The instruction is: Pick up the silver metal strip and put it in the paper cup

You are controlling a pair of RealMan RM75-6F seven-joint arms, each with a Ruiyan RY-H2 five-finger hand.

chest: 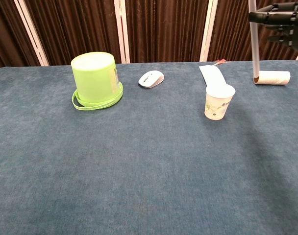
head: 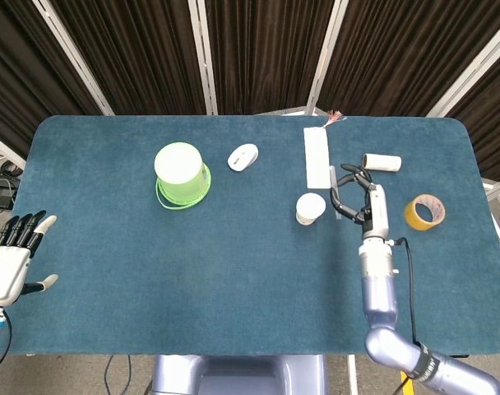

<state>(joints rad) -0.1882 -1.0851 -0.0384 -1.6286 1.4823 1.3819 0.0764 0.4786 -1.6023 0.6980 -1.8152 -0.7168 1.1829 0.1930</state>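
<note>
worktop (head: 233, 247): dark teal-blue cloth | bucket (head: 182, 174): lime green | mouse (head: 243, 156): white | paper cup (chest: 219, 101): white with faint floral print | metal strip (chest: 254, 44): silver | tape roll (head: 424, 211): yellow-tan | cardboard tube (head: 381, 162): pale beige | flat strip (head: 317, 156): white | curtains (head: 258, 49): dark brown | right hand (head: 358, 202): black fingers, silver back | left hand (head: 10, 259): white, black fingers
</note>
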